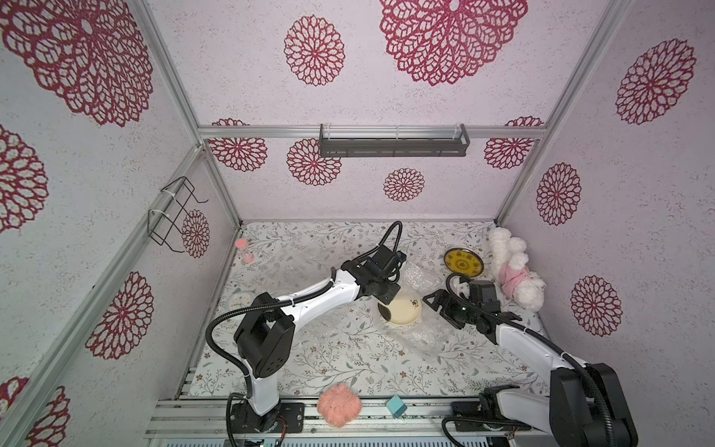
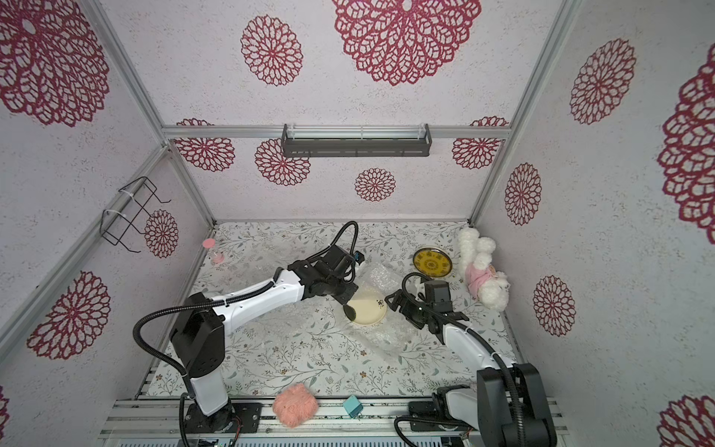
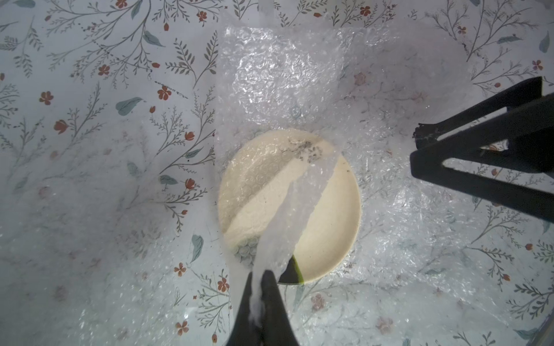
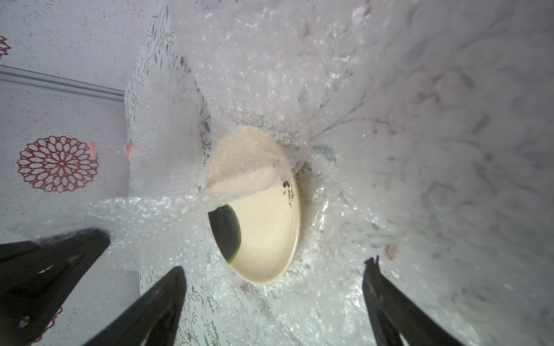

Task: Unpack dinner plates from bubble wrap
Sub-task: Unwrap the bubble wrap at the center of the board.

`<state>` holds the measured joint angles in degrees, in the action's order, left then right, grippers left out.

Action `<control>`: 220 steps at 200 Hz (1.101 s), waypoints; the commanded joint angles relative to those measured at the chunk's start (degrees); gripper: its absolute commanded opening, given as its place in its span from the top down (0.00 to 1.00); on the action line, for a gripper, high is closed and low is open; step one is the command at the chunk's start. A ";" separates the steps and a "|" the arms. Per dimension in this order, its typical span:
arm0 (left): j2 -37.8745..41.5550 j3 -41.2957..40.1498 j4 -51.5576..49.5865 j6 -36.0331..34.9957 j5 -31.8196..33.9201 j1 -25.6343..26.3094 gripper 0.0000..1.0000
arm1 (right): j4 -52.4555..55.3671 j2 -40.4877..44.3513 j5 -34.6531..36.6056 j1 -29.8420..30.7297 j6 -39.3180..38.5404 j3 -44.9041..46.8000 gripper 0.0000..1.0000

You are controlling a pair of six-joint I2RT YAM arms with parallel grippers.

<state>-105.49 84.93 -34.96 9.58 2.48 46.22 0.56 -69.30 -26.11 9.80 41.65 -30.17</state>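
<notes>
— What sits nearest?
— On the front rail [image 1: 201, 410], pink yarn [image 1: 339, 405] and a teal box [image 1: 396, 406], near each other but apart.
— And the plate being unpacked?
— The cream plate [image 1: 400, 308] lies flat at mid-table [image 1: 348, 367] on a spread sheet of wrap [image 1: 421, 336], between the two arms.
— Is it uncovered?
— Partly. A strip of the wrap crosses its face and only the part in front of it is bare.
— The left gripper [image 3: 257, 274]?
— Pinched tight on that strip, above the plate's left edge.
— And the right gripper [image 4: 275, 266]?
— Jaws wide, nothing between them. It hangs just beside the plate's right edge, above the wrap. I cannot tell whether it touches the film.
— Farther back?
— A crumpled fold of wrap rises just behind the plate. Past it, far right, the yellow plate [image 1: 462, 263] lies unwrapped, just beside a white plush [image 1: 514, 267].
— Far left?
— A pink hourglass [image 1: 244, 247] by the wall.
</notes>
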 commanded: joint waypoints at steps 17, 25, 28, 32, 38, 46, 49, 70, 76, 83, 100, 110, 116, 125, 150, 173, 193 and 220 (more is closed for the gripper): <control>5.76 -4.26 5.19 5.38 2.54 -2.65 1.00 | -3.09 -1.74 0.27 0.22 0.74 0.95 0.08; 6.64 -5.27 5.65 6.29 3.47 -3.14 1.00 | -3.19 -1.94 0.41 0.22 0.67 1.14 0.08; 6.98 -5.75 5.95 6.62 3.83 -3.26 1.00 | -3.19 -1.98 0.43 0.26 0.63 1.21 0.08; 7.49 -6.32 6.31 7.12 4.06 -3.54 1.00 | -3.27 -2.00 0.48 0.22 0.63 1.32 0.08; 8.26 -7.24 6.82 8.02 4.67 -3.91 1.00 | -3.36 -2.09 0.55 0.22 0.63 1.43 0.08; 9.18 -8.61 7.70 9.41 4.99 -4.38 1.00 | -3.45 -2.07 0.53 0.21 0.54 1.60 0.08; 9.51 -9.13 7.98 9.93 4.99 -4.60 1.00 | -3.46 -2.11 0.60 0.22 0.54 1.61 0.08; 11.40 -12.35 9.84 12.23 5.68 -5.58 1.00 | -3.54 -2.48 0.53 0.22 0.37 1.87 0.08; 11.77 -13.02 9.85 12.67 6.38 -5.74 1.00 | -3.58 -2.64 0.44 0.22 0.28 1.95 0.08; 12.10 -13.63 9.86 13.06 7.27 -5.92 1.00 | -3.63 -2.86 0.30 0.22 0.20 2.04 0.08; 13.21 -15.17 9.38 14.54 9.34 -6.31 1.00 | -3.64 -3.05 0.29 0.22 -0.05 2.38 0.08; 14.06 -16.48 9.67 15.46 10.24 -6.49 1.00 | -3.56 -3.15 0.48 0.19 -0.24 2.55 0.08; 14.60 -17.30 9.81 16.27 10.89 -6.59 1.00 | -3.47 -3.20 0.55 0.21 -0.38 2.57 0.08; 15.38 -18.90 10.12 17.66 11.91 -6.67 1.00 | -3.46 -3.32 0.63 0.22 -0.59 2.73 0.08; 17.69 -23.40 11.68 21.24 14.37 -7.03 1.00 | -4.05 -4.09 0.61 0.20 -0.60 3.06 0.08; 19.46 -26.31 12.28 23.82 16.28 -7.19 1.00 | -4.60 -5.12 0.52 0.22 -0.76 3.10 0.08; 21.14 -28.06 12.37 25.59 18.53 -7.19 1.00 | -4.69 -6.06 0.65 0.22 -1.17 3.20 0.08; 22.87 -30.22 12.36 27.87 20.59 -7.37 1.00 | -5.04 -6.77 0.58 0.17 -1.39 3.50 0.08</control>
<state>-84.90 55.94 -24.56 33.17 18.85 39.53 -3.18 -75.77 -25.74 9.80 41.50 -27.46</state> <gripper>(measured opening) 0.045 0.924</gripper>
